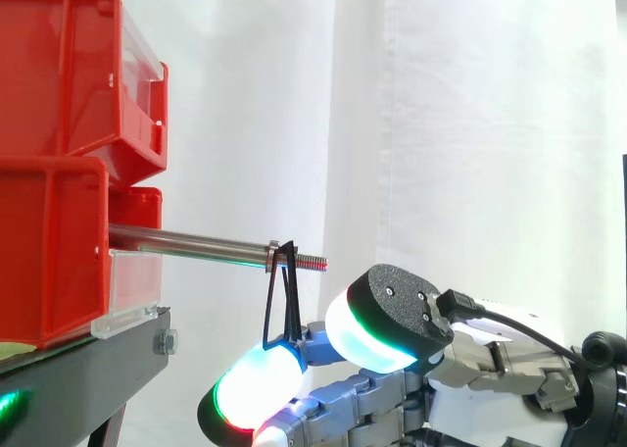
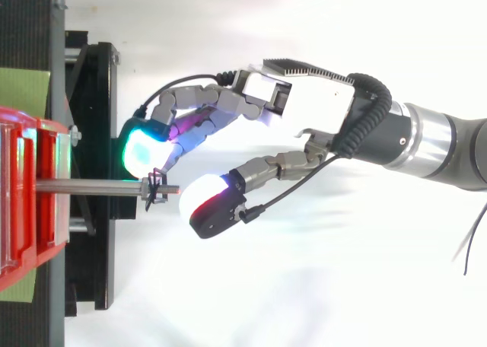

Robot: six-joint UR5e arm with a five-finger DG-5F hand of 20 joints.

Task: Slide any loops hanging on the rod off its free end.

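A steel rod (image 1: 196, 241) sticks out level from the red bins (image 1: 59, 94) toward the right and ends in a threaded tip. A thin black loop (image 1: 277, 300) hangs on it just short of that tip, by a small nut, and is stretched straight down into a narrow triangle. My hand (image 2: 304, 111) reaches in from the right, below and beside the rod's free end. Its fingers are curled, and the loop's lower end hangs, not yet pinched, between a glowing fingertip (image 1: 260, 383) and the thumb pad (image 1: 377, 324). From above, the loop (image 2: 152, 193) sits between the cyan pad and the white pad.
The red bins (image 2: 23, 195) are stacked on a black stand (image 1: 88, 369) at the left. A white curtain hangs behind. Open room lies to the right of the rod's tip, where my arm comes in.
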